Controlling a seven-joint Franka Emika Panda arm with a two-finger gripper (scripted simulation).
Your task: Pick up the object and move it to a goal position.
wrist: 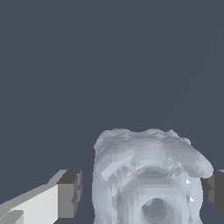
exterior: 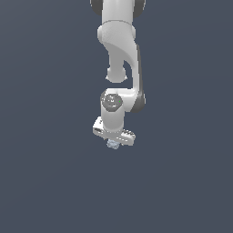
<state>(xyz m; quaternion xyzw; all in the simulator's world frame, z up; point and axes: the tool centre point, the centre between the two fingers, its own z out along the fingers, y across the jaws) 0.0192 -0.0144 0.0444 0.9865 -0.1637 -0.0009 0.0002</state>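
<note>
The object [wrist: 148,175] is a pale grey-blue bumpy lump with a round hollow in its face, and it fills the space between my fingers in the wrist view. My white gripper [wrist: 142,191] straddles it and is open. One dark pad [wrist: 70,192] stands a small gap away from the lump, while the other pad [wrist: 215,188] is at its edge or just touching it. In the exterior view the gripper [exterior: 113,140] points straight down, and the object [exterior: 113,144] peeks out just under the hand, mostly hidden by it.
A plain dark slate-blue surface [exterior: 54,182] fills both views. The arm's white links [exterior: 119,54] rise straight above the gripper to the top of the exterior view. No other objects or goal marker show.
</note>
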